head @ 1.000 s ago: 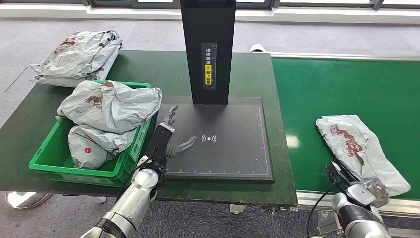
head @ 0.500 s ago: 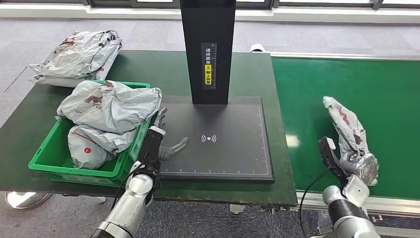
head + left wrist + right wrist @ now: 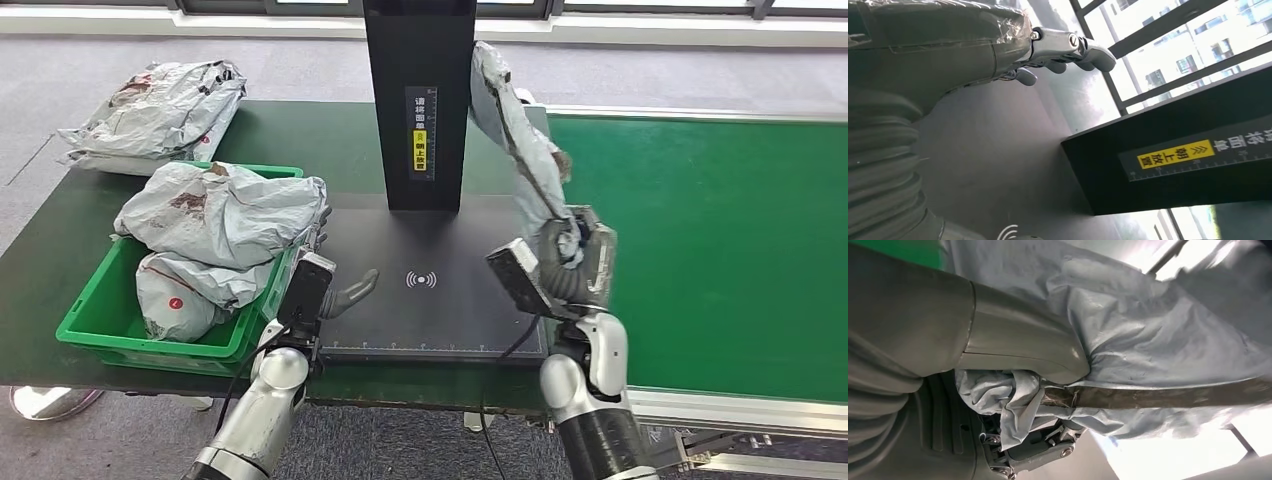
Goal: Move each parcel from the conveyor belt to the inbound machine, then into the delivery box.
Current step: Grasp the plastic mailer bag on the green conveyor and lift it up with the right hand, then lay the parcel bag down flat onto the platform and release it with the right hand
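Observation:
My right hand (image 3: 572, 262) grips one end of a crumpled grey parcel (image 3: 516, 138) and holds it upright above the right edge of the black inbound machine plate (image 3: 470, 305). In the right wrist view the thumb (image 3: 1018, 352) presses into the grey parcel (image 3: 1148, 340). My left hand (image 3: 335, 285) rests at the plate's left edge beside the green delivery box (image 3: 92, 330), fingers spread with nothing in them; its fingers (image 3: 1068, 47) also appear in the left wrist view. The green conveyor belt (image 3: 720, 230) lies to the right.
The delivery box holds two grey parcels (image 3: 215, 215). Another grey parcel (image 3: 160, 110) lies on the table at the far left. The machine's black scanner column (image 3: 420, 100) rises behind the plate, close to the held parcel.
My right hand has lifted the parcel off the conveyor belt and carried it left to the machine plate's right edge. The left hand has barely moved.

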You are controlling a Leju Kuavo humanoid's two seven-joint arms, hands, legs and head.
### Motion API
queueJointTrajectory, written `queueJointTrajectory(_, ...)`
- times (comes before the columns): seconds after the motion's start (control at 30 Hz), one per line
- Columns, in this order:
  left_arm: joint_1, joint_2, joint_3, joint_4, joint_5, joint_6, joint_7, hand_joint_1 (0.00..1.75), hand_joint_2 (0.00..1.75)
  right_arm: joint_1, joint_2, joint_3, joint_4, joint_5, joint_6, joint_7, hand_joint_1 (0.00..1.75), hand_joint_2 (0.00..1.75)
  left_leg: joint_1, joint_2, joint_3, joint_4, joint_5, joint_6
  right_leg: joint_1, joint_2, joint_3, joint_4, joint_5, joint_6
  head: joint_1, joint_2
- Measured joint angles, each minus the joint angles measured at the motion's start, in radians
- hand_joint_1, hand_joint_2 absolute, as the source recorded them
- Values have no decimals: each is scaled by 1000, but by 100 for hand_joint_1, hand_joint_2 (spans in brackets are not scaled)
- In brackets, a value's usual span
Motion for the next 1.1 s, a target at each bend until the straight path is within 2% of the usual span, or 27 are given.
queueJointTrajectory(0.1, -8, -1, 0, -2, 2, 0, -2, 0, 175, 31, 2, 140, -10, -84, 60, 10, 175, 175, 0, -1, 0, 0, 0, 0, 0, -1, 0, 0, 0, 0, 0, 0)
queueJointTrajectory(0.23, -9, -1, 0, -2, 5, 0, -3, 0, 175, 47, -3, 231, -10, -122, 96, 10, 170, 175, 0, -1, 0, 0, 0, 0, 0, -1, 0, 0, 0, 0, 0, 0)
queueJointTrajectory(0.27, -10, 0, 0, -2, 6, 0, -5, 0, 175, 49, -5, 245, -10, -129, 121, 6, 142, 175, 0, -1, 0, 0, 0, 0, 0, -1, 0, 0, 0, 0, 0, 0)
queueJointTrajectory(0.37, -12, 0, 0, -2, 12, 5, -15, 0, 175, 60, -14, 289, -8, -161, 237, 1, 24, 175, 0, -1, 0, 0, 0, 0, 0, -1, 0, 0, 0, 0, 0, 0)
queueJointTrajectory(0.4, -13, 1, 0, -2, 15, 8, -18, 0, 175, 62, -17, 305, -5, -171, 284, 13, 10, 175, 0, -1, 0, 0, 0, 0, 0, -1, 0, 0, 0, 0, 0, 0)
queueJointTrajectory(0.5, -16, 3, 0, -2, 25, 16, -25, 0, 175, 63, -29, 342, 15, -185, 372, 52, 5, 175, 0, -1, 0, 0, 0, 0, 0, -1, 0, 0, 0, 0, 0, 0)
queueJointTrajectory(0.57, -17, 4, 0, -2, 27, 17, -27, 0, 175, 62, -35, 357, 27, -188, 386, 61, 0, 175, 0, -1, 0, 0, 0, 0, 0, -1, 0, 0, 0, 0, 0, 0)
queueJointTrajectory(0.7, -18, 4, 0, -2, 46, 33, -31, 0, 175, 60, -51, 373, 49, -183, 434, 117, 0, 175, 0, -1, 0, 0, 0, 0, 0, -1, 0, 0, 0, 0, 0, 0)
queueJointTrajectory(0.77, -13, 5, 0, -9, 61, 67, -41, 0, 175, 68, -64, 375, 56, -180, 424, 141, 0, 175, 0, -2, 0, 0, 0, 0, 0, -1, 0, 0, 0, 0, 0, 0)
queueJointTrajectory(0.9, 19, 10, 3, -52, 79, 169, -69, 0, 175, 98, -92, 360, 36, -214, 305, 111, 0, 175, 0, -1, 0, 0, -1, 0, 0, -1, 0, 0, 0, 0, 0, 0)
queueJointTrajectory(1.0, 47, 13, 5, -86, 38, 242, -80, 0, 175, 129, -99, 317, -18, -289, 148, 23, 0, 175, -1, -2, 0, 1, -1, 0, 0, -1, 0, 0, -1, 0, 0, 0)
queueJointTrajectory(1.1, 55, 16, -4, -88, -46, 260, -73, 0, 175, 157, -97, 267, -70, -397, 16, -84, 0, 175, -1, -2, 0, 1, -2, 0, 0, -1, 0, 0, -2, 1, 0, 0)
